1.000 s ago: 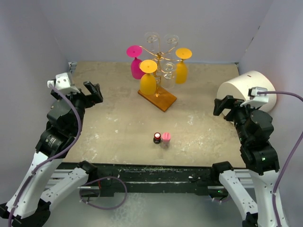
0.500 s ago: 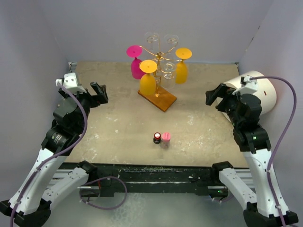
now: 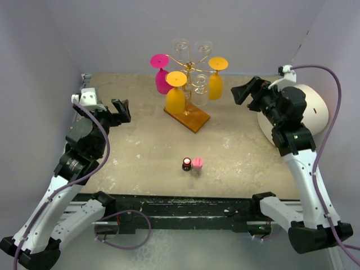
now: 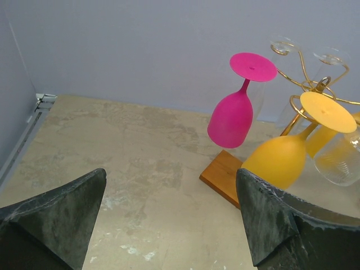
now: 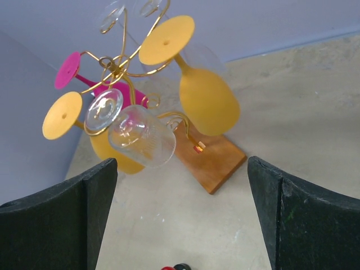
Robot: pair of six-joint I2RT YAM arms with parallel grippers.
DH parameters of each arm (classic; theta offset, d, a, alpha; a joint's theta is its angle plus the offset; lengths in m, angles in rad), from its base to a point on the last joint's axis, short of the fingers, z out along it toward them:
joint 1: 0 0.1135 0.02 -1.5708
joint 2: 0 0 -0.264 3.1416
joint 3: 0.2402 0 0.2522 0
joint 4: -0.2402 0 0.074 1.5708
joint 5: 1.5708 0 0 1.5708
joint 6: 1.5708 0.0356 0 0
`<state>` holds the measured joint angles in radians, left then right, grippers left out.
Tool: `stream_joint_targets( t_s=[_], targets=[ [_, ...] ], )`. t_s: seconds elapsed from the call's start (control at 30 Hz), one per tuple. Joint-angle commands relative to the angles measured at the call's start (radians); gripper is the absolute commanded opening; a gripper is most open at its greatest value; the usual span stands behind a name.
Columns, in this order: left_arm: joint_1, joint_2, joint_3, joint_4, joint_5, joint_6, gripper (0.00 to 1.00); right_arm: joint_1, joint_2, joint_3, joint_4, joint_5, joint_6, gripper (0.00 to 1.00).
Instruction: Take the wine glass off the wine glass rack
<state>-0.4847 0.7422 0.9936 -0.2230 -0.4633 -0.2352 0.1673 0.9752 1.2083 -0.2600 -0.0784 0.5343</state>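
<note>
Gold-wire wine glass rack (image 3: 194, 119), flat wooden base, is carrying glossy inverted wine glasses (image 3: 175, 99) at twelve o'clock; left gripper (image 3: 120, 109) and right gripper (image 3: 244, 93) are gaping, empty.

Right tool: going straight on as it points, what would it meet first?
Probably the yellow wine glass hanging nearest it on the rack; a clear glass hangs close beside, so depth is uncertain.

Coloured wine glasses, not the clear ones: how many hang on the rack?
3. The pink glass hangs at the left of the rack, the front yellow glass in front, the right yellow glass at the right. No other seems hidden behind the clear glasses.
</note>
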Motion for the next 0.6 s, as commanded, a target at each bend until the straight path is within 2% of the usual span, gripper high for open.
stream_joint_targets(
  t_s=[0.0, 0.27, 0.57],
  targets=[
    [0.006, 0.019, -0.029, 0.139, 0.032, 0.062, 0.99, -0.005, 0.070, 0.093, 0.078, -0.057, 0.038, 1.00],
    [0.006, 0.007, -0.056, 0.184, 0.071, 0.117, 0.99, -0.006, 0.238, 0.204, 0.116, -0.059, 0.156, 0.98],
    [0.014, -0.057, -0.066, 0.163, 0.066, 0.171, 0.99, -0.006, 0.412, 0.331, 0.162, -0.072, 0.168, 0.89]
  ],
)
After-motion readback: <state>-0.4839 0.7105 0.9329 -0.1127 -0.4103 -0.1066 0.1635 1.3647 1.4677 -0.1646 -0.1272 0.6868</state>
